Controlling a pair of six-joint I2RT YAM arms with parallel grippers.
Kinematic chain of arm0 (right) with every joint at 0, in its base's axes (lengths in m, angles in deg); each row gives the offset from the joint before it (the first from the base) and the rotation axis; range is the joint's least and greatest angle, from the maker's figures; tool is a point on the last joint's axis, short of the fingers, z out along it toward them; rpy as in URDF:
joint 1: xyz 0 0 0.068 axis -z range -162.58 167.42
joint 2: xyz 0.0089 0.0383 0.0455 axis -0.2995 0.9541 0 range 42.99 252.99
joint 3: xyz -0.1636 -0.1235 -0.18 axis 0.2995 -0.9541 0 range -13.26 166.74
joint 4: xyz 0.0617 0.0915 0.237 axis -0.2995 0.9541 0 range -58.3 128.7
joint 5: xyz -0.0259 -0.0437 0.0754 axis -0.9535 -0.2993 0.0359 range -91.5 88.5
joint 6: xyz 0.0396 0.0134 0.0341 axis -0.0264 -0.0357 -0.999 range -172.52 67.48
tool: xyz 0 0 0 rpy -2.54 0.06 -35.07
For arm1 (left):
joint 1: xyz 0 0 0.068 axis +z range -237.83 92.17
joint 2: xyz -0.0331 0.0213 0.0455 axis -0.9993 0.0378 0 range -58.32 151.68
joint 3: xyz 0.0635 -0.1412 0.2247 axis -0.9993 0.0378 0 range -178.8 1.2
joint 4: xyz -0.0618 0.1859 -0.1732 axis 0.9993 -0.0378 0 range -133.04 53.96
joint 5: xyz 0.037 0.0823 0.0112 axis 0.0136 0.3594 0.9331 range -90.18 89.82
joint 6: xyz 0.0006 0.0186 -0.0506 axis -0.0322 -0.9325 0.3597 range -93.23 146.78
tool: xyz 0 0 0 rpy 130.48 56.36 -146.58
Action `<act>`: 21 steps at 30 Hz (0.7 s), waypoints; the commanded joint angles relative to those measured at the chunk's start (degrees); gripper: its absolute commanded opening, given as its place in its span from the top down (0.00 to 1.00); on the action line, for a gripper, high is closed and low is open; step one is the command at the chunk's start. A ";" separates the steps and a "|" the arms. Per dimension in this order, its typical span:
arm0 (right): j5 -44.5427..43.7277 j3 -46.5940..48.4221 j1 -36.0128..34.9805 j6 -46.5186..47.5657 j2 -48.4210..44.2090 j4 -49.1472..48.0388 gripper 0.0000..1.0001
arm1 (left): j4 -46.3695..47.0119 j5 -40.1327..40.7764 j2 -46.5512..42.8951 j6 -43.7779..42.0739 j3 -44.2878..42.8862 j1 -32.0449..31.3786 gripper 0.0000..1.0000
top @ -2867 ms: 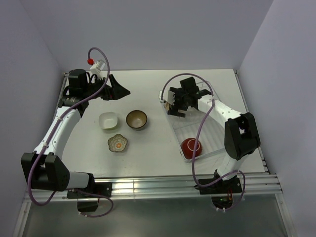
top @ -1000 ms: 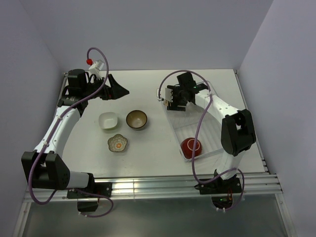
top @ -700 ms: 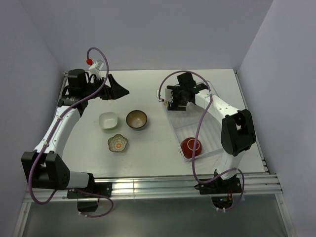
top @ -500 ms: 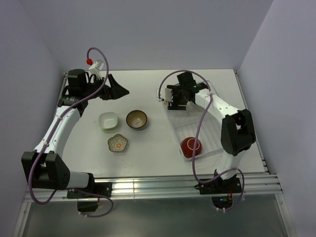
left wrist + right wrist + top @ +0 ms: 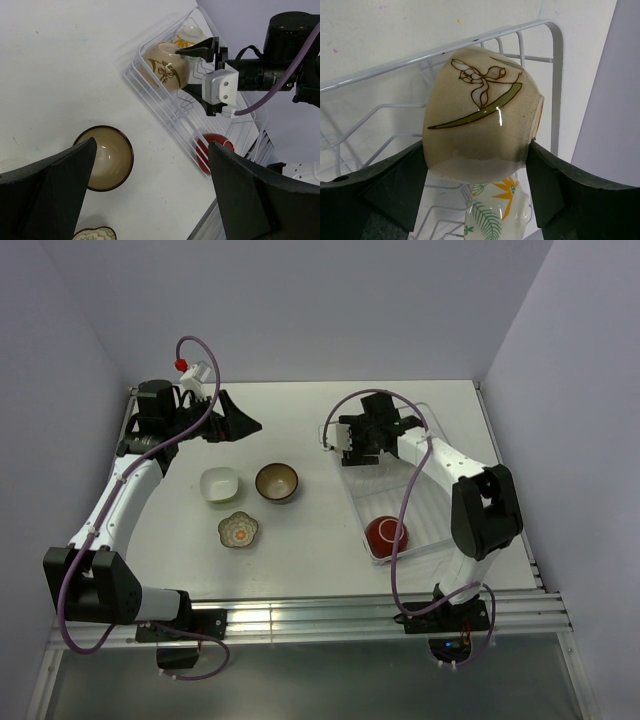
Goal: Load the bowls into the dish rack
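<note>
Right gripper clamped on a beige glazed bowl painted with a green stem and pale flower, at the far left corner of the white wire dish rack.
Bowl was tipped on its side between the two pads; contact with the tines could not be judged. Cream bowl with orange flowers sat in the rack just beside it, along the far end. Glossy red bowl stood at the rack's near end. Left gripper hung over the far left part of the white table, jaws spread wide, holding nothing. On the table, left of the rack: white squarish bowl, dark brown bowl just beside it, flower-shaped patterned bowl closer to the near edge.
</note>
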 commanded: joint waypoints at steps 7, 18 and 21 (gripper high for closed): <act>-2.48 1.69 0.86 3.13 -5.06 -7.01 1.00 | 3.08 -1.66 -0.81 0.53 -0.13 0.24 0.00; -4.68 -0.68 0.95 5.85 -6.47 -8.15 1.00 | 3.17 -1.66 -1.07 0.62 0.40 0.24 0.00; -5.12 -0.68 1.30 6.38 -6.30 -7.72 1.00 | 3.69 -1.75 -0.90 0.88 0.39 0.24 0.01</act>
